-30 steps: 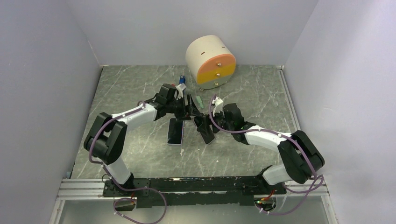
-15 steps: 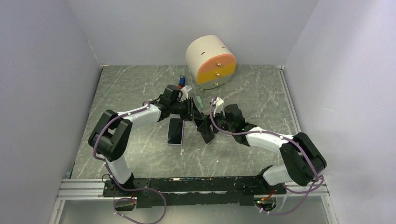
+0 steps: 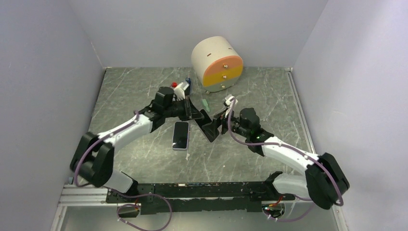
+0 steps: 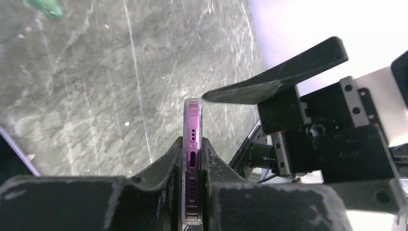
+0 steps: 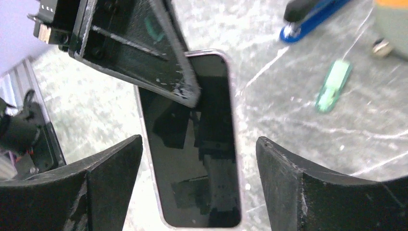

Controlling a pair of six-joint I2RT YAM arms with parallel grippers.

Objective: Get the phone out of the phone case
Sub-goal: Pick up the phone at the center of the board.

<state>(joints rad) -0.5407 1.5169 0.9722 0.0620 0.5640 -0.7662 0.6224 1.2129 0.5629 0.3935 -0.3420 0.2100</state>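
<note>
The phone (image 4: 193,120), in its clear case (image 4: 187,197), sits at the middle of the top view, between the two grippers. The left gripper (image 4: 192,147) is clamped across its front and back, near one end. The right gripper (image 5: 198,142) faces the dark screen with its jaws spread wide on either side. Just left of it, a second phone (image 3: 181,135) lies flat on the table (image 3: 144,91). A white and orange drum (image 3: 217,62) stands at the upper centre.
</note>
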